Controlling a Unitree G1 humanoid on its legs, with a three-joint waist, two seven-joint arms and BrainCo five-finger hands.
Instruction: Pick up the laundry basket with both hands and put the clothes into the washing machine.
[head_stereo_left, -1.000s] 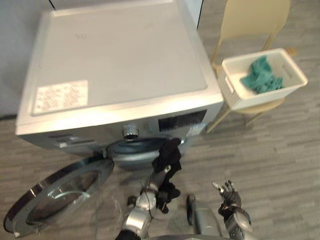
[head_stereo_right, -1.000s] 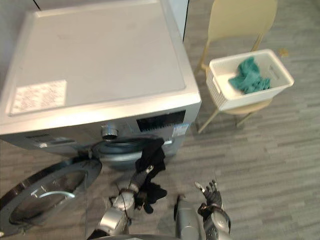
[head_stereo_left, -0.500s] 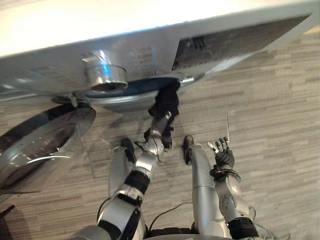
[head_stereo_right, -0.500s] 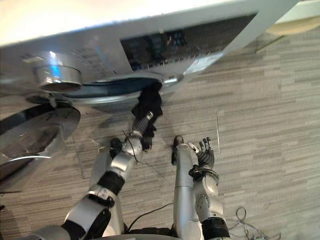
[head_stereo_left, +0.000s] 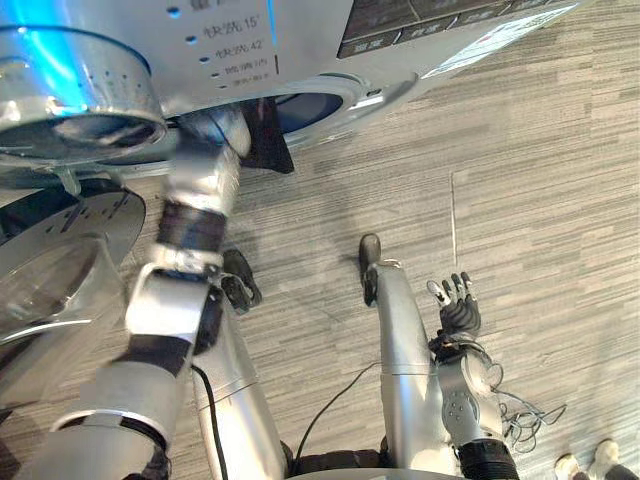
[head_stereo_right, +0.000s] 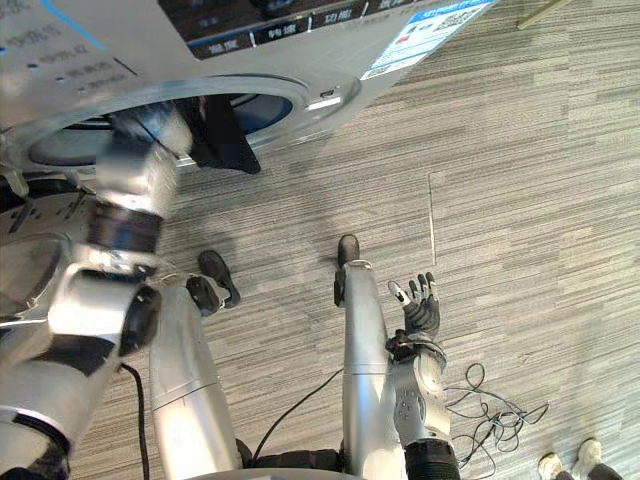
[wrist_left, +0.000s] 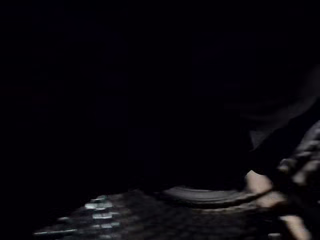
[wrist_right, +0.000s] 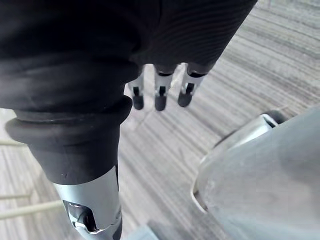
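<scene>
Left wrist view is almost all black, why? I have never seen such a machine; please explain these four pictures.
This is a humanoid robot with two arms and hands. The two eye views come from its head camera, looking down at a washing machine with its door open. The wrist views come from cameras on the wrists. The left arm reaches into the drum opening, where it is dark, so that view is black. A dark garment hangs at the opening's edge. The right hand is open over the floor, holding nothing.
</scene>
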